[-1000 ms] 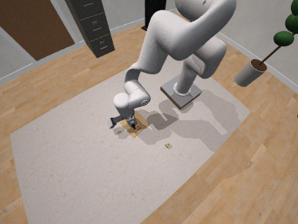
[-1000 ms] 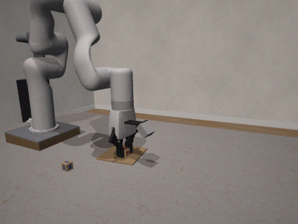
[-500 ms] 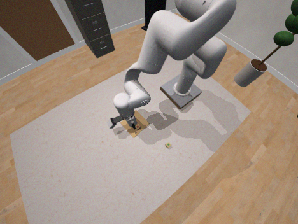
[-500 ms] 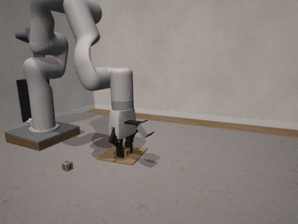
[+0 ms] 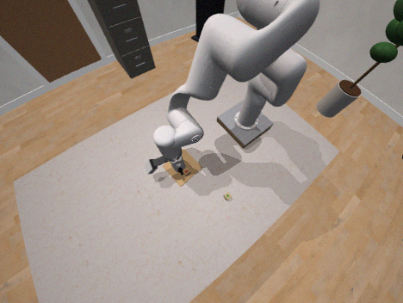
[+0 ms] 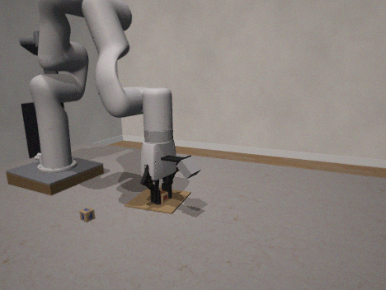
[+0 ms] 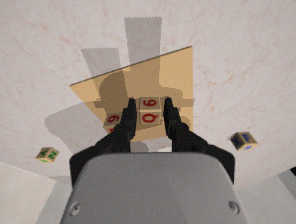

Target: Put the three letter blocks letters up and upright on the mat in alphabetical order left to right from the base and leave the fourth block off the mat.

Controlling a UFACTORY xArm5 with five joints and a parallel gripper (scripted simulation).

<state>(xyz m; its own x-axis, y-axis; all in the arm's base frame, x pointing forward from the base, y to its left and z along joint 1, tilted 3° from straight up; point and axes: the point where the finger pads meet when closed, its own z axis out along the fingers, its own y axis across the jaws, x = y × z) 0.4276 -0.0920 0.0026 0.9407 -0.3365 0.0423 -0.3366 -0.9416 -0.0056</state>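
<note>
- The fingers (image 5: 181,170) (image 6: 162,195) are partly open, gripping nothing; they point down over a tan mat (image 5: 194,162) (image 6: 181,198) (image 7: 172,67) on the pale bench (image 5: 108,224) (image 6: 247,247) (image 7: 250,50).
- Between them, on the mat, sits the Q block (image 7: 150,111). The wrist view shows two faces, a red Q nearer the gripper body and a red 6 or 9 lying sideways beyond it. I cannot tell which is the top.
- This block is a cube, with no long axis; its sides run nearly parallel to the fingers, a narrow gap showing on each side.
- A second red-lettered block (image 7: 113,120) is partly hidden behind the finger at the left of the wrist view. It shows a 6 or 9, and looks turned slightly from the first.
- In the wrist view, the mat's far edge slants upward to the right, while its right edge runs almost straight up and down. Bare mat lies beyond the Q block.
- Off the mat, well apart on opposite sides, a green-lettered block (image 7: 47,155) sits at the left and a blue-lettered block (image 7: 243,141) at the right, both turned at an angle. Open bench separates each from the mat.
</note>
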